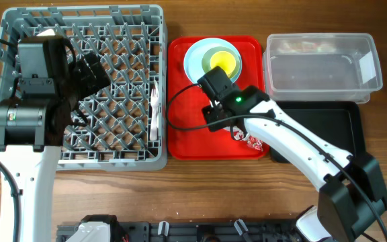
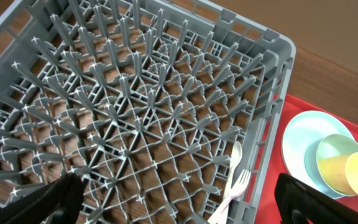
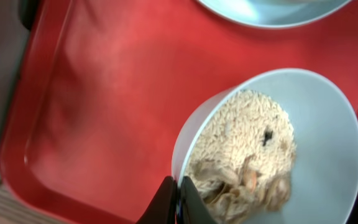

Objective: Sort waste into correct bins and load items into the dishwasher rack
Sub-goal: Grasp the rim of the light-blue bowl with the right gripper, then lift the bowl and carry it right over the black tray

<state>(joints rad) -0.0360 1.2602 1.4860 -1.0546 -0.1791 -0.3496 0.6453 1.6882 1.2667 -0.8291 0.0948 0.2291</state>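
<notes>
Right wrist view shows the right gripper pinching the rim of a small pale blue bowl. Its two fingers are closed on the edge, one outside the bowl and one inside. The bowl holds a heap of rice crumbs, with beige food bits close to the fingers. Under the bowl is the red tray. It is hard to tell if the bowl sits on the tray or is lifted a little.

From overhead, the clear tub and the black tray sit to the right of the red tray. The red wrapper lies on the red tray beside the arm. The yellow-green cup sits in another bowl on the plate.

The left gripper hangs over the dishwasher rack. Its fingers are wide apart and hold nothing. The white spoon and fork lie in the rack, by the wall next to the red tray.

The step in hand looks like getting rid of the food. Next, the right arm likely needs to lift the bowl, keep it flat, carry it over a bin and tip it there. The pictures do not say which bin is right. The hold is only on a thin rim, so the bowl could slip or spill rice. Once empty, the bowl belongs in the rack.
</notes>
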